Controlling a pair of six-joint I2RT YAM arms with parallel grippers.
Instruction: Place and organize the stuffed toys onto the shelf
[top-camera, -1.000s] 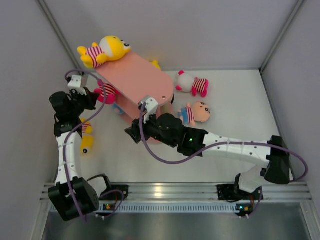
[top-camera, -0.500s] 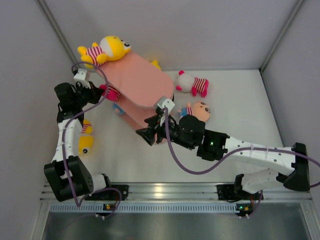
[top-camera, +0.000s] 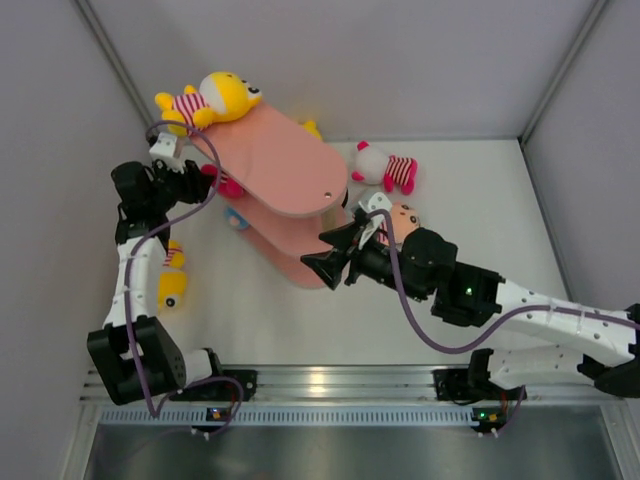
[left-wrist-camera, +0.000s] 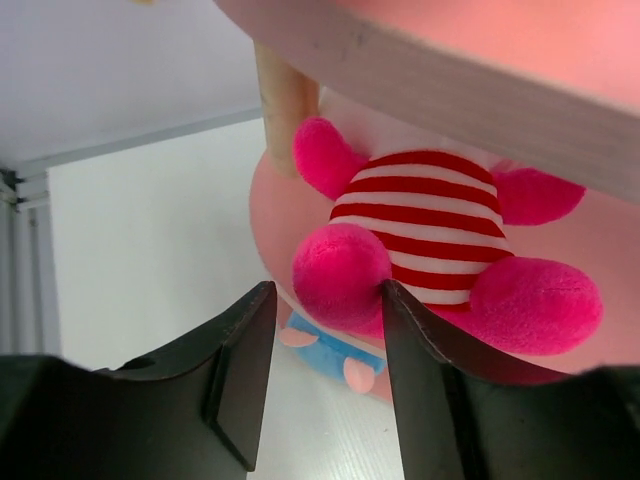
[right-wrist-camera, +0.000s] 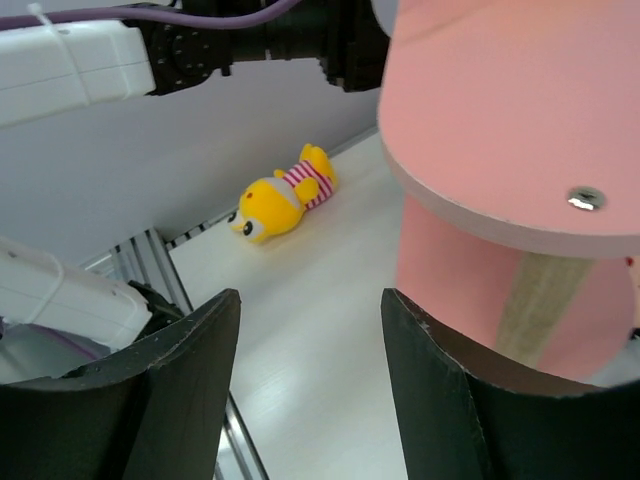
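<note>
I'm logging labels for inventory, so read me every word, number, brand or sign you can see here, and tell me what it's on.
No text can be read in any view.
pink stuffed toy: red and white stripes only, no lettering or tag showing.
yellow stuffed toy: stripes only, no lettering.
pink shelf: plain boards, no label.
left arm and right arm: no readable markings.
</note>
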